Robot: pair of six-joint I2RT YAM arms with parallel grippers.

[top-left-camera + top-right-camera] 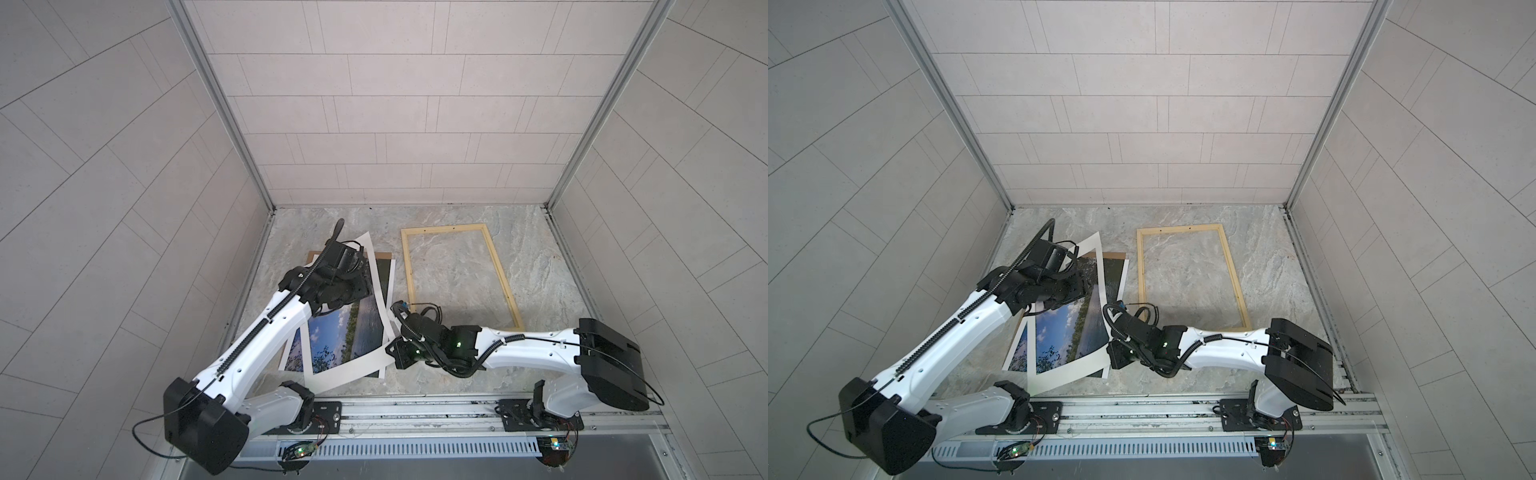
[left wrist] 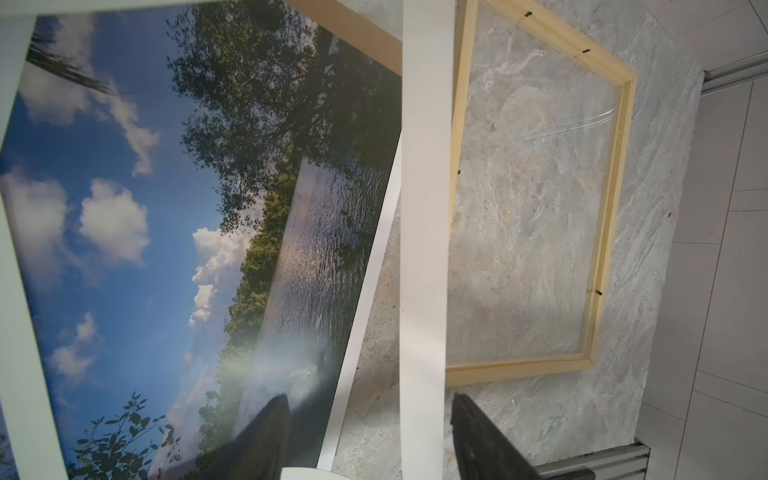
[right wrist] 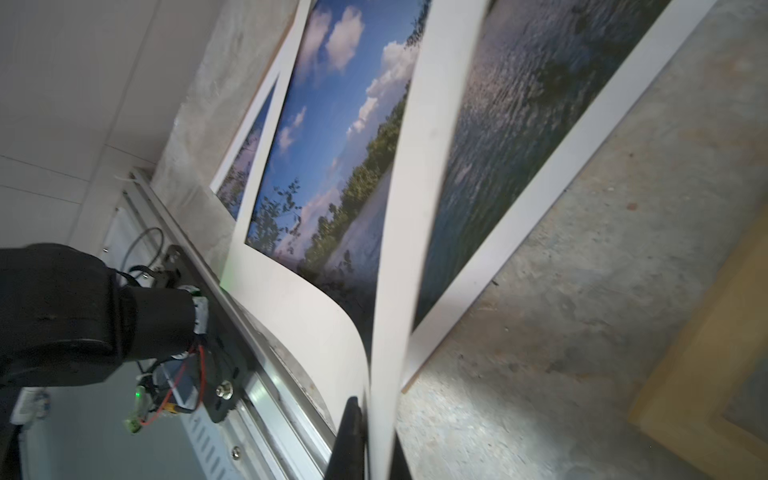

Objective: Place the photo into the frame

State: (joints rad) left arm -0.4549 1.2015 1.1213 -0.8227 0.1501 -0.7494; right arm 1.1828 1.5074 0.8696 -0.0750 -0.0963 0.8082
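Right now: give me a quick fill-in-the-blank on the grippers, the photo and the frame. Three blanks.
1. The right gripper pinches the lifted mat by its ___ border.
2. The left gripper has its jaws ___, with a strip of the mat's edge passing between them.
3. In both top views the wooden frame lies flat to the ___ of the photo.

Missing words: white; open; right.
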